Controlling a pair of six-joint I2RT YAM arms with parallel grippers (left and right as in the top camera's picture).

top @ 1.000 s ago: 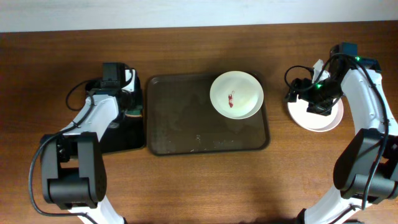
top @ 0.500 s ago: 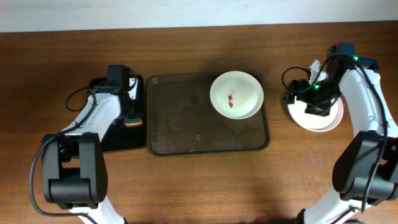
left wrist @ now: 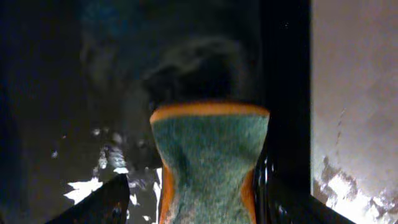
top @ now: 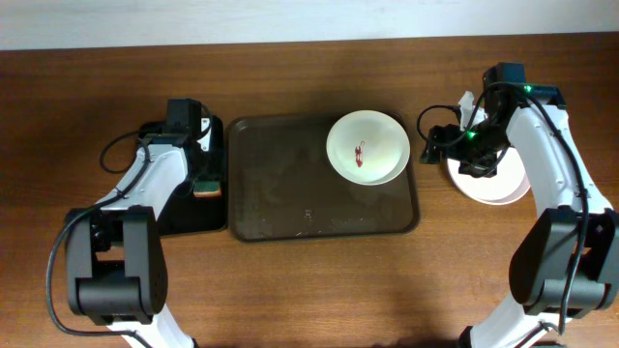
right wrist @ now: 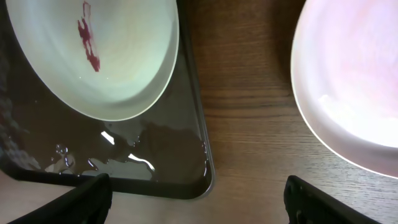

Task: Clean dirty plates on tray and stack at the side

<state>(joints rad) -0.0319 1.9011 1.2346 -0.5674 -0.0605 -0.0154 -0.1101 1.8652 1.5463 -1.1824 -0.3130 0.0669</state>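
A glossy round white plate (top: 368, 147), smeared red, sits in the wet brown tray's (top: 290, 193) far right corner, just beside the spread, empty right gripper (right wrist: 198, 183). The left gripper (left wrist: 196, 186) stands spread around a coarse green sponge (left wrist: 208, 146).

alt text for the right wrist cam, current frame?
A white plate with a red sauce smear sits in the corner of a wet dark brown tray, upper left. On the wood table to the right lies a clean white plate, apart from the tray. The right gripper is open and empty.
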